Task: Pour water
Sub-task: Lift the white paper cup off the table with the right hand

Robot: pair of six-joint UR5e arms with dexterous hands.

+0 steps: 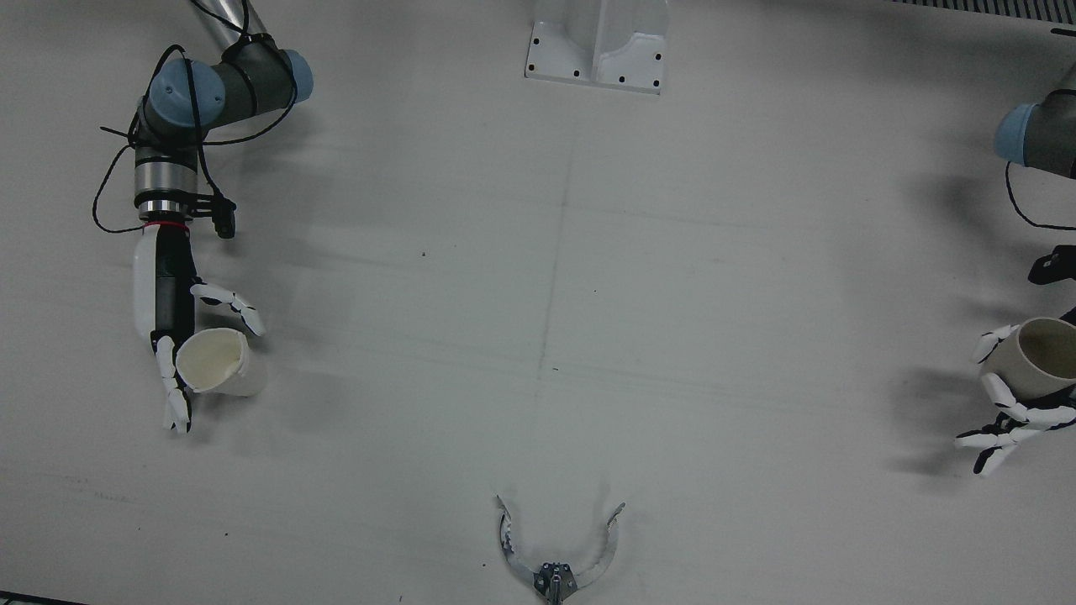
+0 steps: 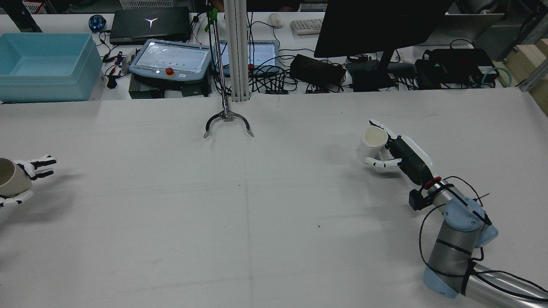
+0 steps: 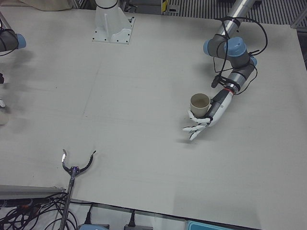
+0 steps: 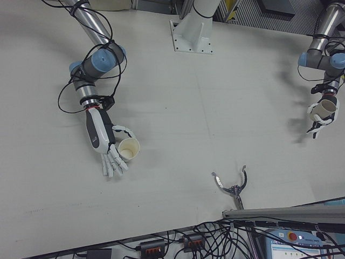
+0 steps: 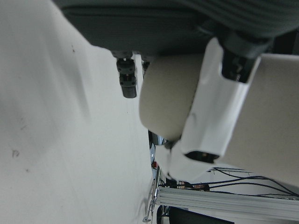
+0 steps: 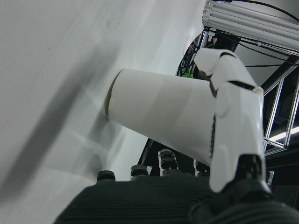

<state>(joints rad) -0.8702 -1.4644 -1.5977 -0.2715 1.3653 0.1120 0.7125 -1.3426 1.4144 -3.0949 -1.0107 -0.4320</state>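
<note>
Filling most of the right hand view, a white cup (image 6: pixel 163 121) lies along the palm of the right hand (image 6: pixel 229 116), one finger laid over its side, its base close to or on the table surface (contact cannot be confirmed). Front view places this hand (image 1: pixel 181 336) at the left of the frame, fingers spread round the cup (image 1: pixel 217 361), which tilts with its mouth turned toward the frame's upper left; the grasp is not yet closed on it. Right-front view agrees: cup (image 4: pixel 128 149) at lower left, fingers (image 4: pixel 112 162) extended below it. At the far right edge of the front view the left hand (image 1: pixel 1013 412) holds a beige cup (image 1: pixel 1038 357) upright, mouth open upward, fingers wrapped under and beside it. Left-front view shows the same beige cup (image 3: pixel 199 103) right of centre, held clear above the table with a shadow beneath the hand (image 3: pixel 204 120). The insides of both cups can be seen and look empty. Both cups stand well apart, at opposite sides of the white table (image 1: pixel 538 336). A metal claw tool (image 1: pixel 559 559) sits at the lower middle of the front view, its prongs spread, apart from both hands
</note>
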